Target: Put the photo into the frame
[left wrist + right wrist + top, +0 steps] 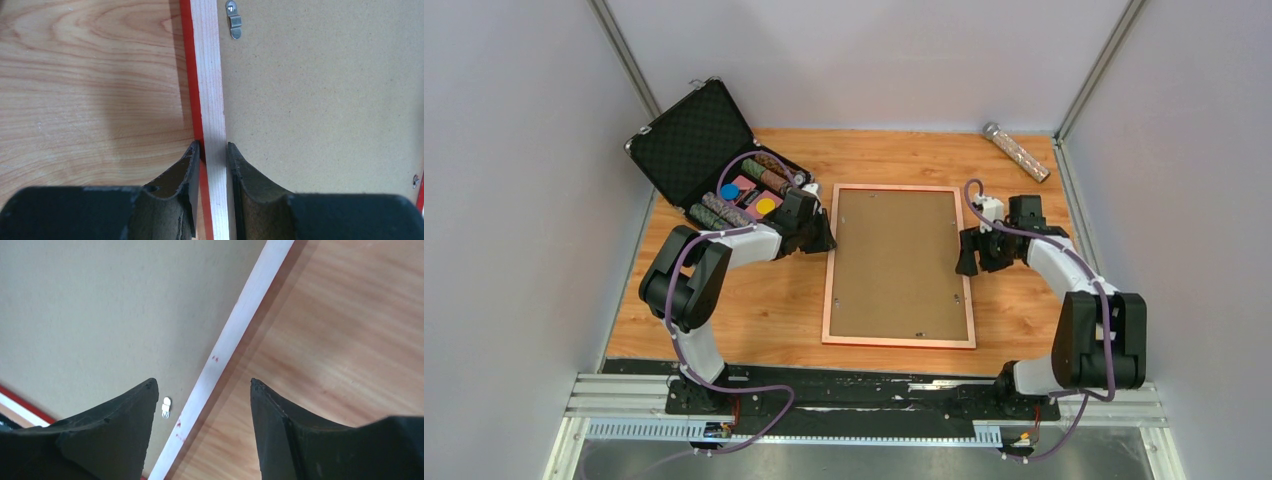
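Red-edged frame [894,187] lies flat in the middle of the worktop [764,300], back side up, with a brown backing board [899,265] filling it and a small metal clip [233,20] at the board's edge. The left end effector [213,147] is clenched on the frame's left rail, one finger on each side of the pale wood. The right end effector [202,382] is spread wide over the right rail, grasping nothing.
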Motion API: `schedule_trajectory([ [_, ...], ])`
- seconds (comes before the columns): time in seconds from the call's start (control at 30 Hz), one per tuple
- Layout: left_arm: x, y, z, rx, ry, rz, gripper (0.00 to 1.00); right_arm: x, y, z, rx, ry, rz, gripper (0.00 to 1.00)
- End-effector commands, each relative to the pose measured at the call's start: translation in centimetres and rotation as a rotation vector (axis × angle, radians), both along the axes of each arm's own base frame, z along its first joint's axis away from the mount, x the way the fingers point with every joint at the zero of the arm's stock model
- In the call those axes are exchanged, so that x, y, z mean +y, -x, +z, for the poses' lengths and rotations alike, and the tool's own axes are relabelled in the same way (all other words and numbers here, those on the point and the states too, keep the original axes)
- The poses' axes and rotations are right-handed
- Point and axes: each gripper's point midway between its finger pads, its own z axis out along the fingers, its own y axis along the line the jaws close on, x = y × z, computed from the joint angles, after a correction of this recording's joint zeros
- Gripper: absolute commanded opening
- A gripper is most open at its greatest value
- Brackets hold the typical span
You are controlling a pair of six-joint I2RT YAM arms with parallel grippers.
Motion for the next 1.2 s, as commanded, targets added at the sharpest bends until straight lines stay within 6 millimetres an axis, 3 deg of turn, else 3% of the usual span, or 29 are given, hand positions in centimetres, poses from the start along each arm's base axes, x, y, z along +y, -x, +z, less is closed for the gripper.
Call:
schedule_trajectory([
  [0.0, -0.4, -0.8, 1.1, -0.043, 0.014, 0.002, 0.07, 0.6, 1.9, 0.5, -0.032, 0.005, 0.104, 0.67],
  [0.2, -0.3, -0.8, 1.0, -0.044, 0.010, 0.003, 0.07, 2.1, 4.1, -0.7, 0.025, -0.008, 0.170, 0.73],
  [0.47, -0.2, -0.8, 1.2, -0.049, 0.011, 0.006, 0.08, 2.6, 5.5, -1.9, 0.073, 0.033, 0.209, 0.69],
  [0.73, -0.3, -0.8, 1.2, -0.046, 0.018, 0.006, 0.08, 1.9, 6.0, -2.9, 0.091, 0.106, 0.209, 0.65],
  [1.17, -0.2, -0.8, 1.6, -0.057, 0.017, 0.009, 0.08, 1.0, 6.2, -3.4, 0.112, 0.159, 0.176, 0.66],
])
